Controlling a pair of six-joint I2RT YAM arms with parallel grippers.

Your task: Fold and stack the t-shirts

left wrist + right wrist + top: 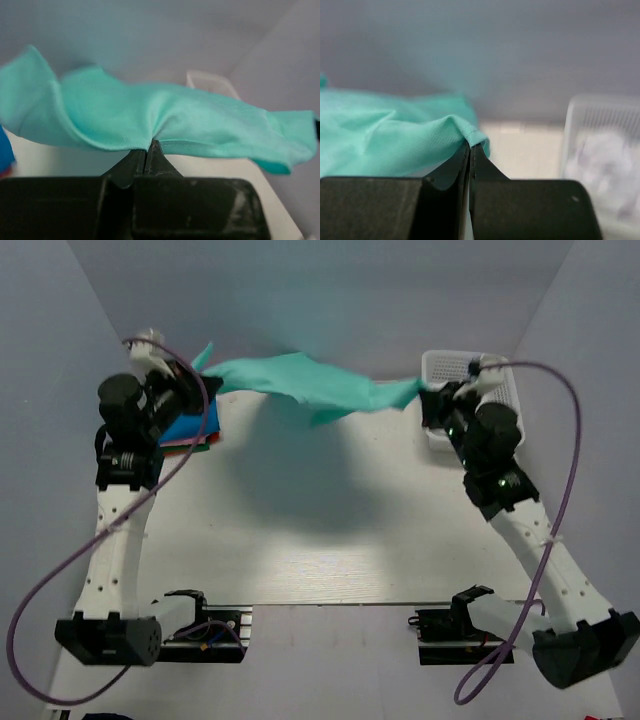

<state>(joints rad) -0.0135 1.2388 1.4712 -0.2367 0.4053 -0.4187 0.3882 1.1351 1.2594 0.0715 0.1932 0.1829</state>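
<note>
A teal-green t-shirt point(310, 383) hangs stretched in the air across the back of the table, held at both ends. My left gripper point(205, 378) is shut on its left end; in the left wrist view the jaws point(148, 146) pinch the hem of the teal cloth point(165, 117). My right gripper point(428, 392) is shut on the right end, and the right wrist view shows the fingertips point(470, 146) clamped on a fold of the same shirt point(385, 140). Under the left arm lies a stack of folded t-shirts point(195, 430), bright blue on top with red and dark green edges.
A white lattice basket point(505, 390) stands at the back right behind the right gripper, with white cloth point(600, 165) inside. The grey enclosure walls close in at the back and both sides. The shirt's shadow falls on the white table point(320, 540).
</note>
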